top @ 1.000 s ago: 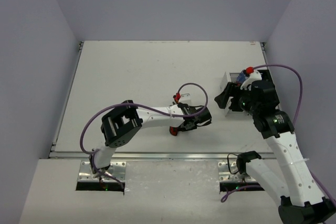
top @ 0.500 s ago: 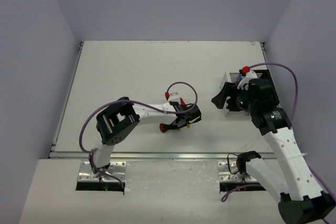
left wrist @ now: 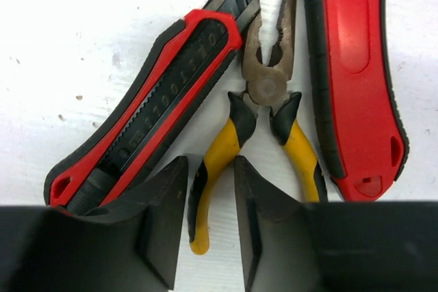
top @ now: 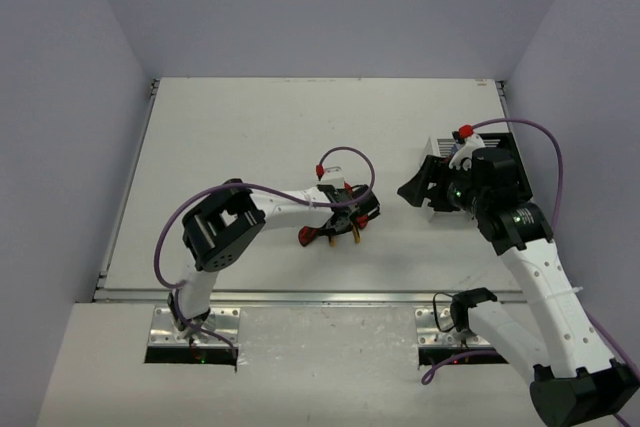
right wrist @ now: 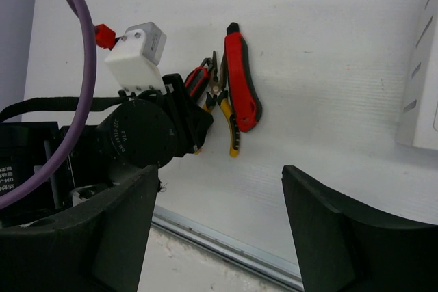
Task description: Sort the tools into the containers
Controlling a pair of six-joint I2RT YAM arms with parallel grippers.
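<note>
White tabletop (top: 250,127), a few small specks on it. Front middle: yellow-and-black pliers (left wrist: 267,90) lying flat, ribbed red-and-black cutter (left wrist: 150,107) on one side, smooth red cutter (left wrist: 352,66) on the other, all packed close. At the right edge: white slatted bin (top: 437,145), black bin (top: 505,144) just beside it.

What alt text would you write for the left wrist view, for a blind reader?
The fingers of the left gripper straddle one yellow handle of the pliers on the white table; whether they touch it is unclear. A slanted red-and-black cutter lies left of the pliers, a second cutter right of them.
</note>
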